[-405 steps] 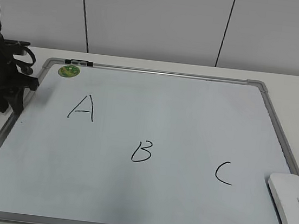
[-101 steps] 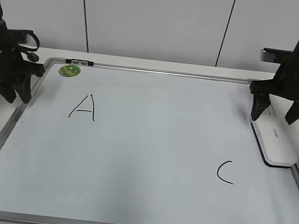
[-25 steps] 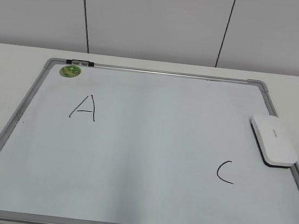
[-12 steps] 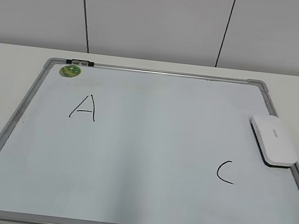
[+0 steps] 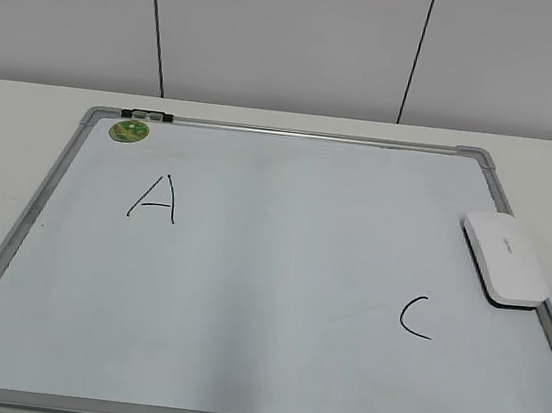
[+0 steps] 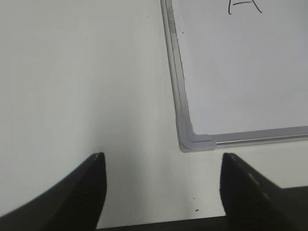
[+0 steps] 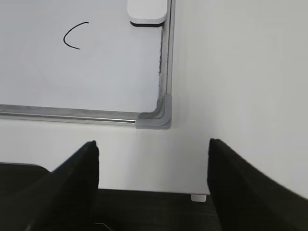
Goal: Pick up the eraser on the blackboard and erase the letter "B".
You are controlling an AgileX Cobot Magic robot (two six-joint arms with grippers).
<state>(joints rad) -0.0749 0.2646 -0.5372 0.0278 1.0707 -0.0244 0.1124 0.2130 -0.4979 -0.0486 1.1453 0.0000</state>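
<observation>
White blackboard (image 5: 269,266) with silver-grey frame, flat on pale table (image 5: 26,105), filling most of exterior view. White eraser (image 5: 504,259) lying flat at right edge of board, partly over frame, long side running near-to-far, just far-right of black "C" (image 5: 415,316). Black "A" (image 5: 153,199) at left-far area of board. Round green magnet (image 5: 129,131) at far-left corner, black-and-silver clip (image 5: 145,114) on far frame just beside it. No letter "B" visible anywhere; middle of board bare white.

No arms in exterior view.

Left gripper (image 6: 161,163) over bare table near left-near corner cap of board (image 6: 192,142), fingers (image 6: 84,192) black, well apart, nothing between them, not touching board. Upper part of "A" (image 6: 245,6) cut off at top edge of left wrist view.

Right gripper (image 7: 153,149) over table just near of right-near corner cap (image 7: 159,118), fingers (image 7: 72,178) wide apart, empty. In right wrist view "C" (image 7: 74,36) on board surface, near end of eraser (image 7: 147,10) at top edge with dark felt strip underneath, resting against right frame. Dark surface below table edge at bottom of right wrist view, unclear what.
</observation>
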